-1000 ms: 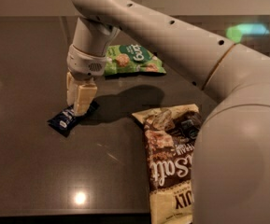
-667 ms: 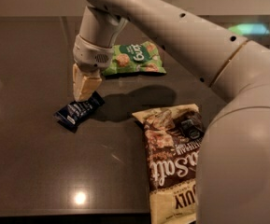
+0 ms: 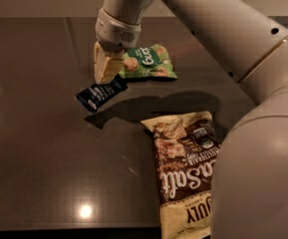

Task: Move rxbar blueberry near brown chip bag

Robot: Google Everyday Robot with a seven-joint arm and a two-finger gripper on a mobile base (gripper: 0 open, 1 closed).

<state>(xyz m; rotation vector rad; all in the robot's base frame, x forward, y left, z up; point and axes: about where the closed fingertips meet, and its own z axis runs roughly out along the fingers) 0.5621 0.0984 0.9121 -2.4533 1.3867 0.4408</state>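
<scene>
Dark table (image 3: 34, 143): left of centre, the rxbar blueberry (image 3: 96, 95) hangs tilted above its shadow, its upper end clamped in the gripper (image 3: 107, 76); green snack bag (image 3: 151, 62) just behind; brown chip bag (image 3: 186, 173) lies apart, lower right

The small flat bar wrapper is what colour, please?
Dark navy, pale lettering: the bar wrapper in camera view, gripper holding its upper end.

Pincer (image 3: 107, 76) grips rxbar blueberry (image 3: 97, 94), behind-left of brown chip bag (image 3: 186, 168)
</scene>
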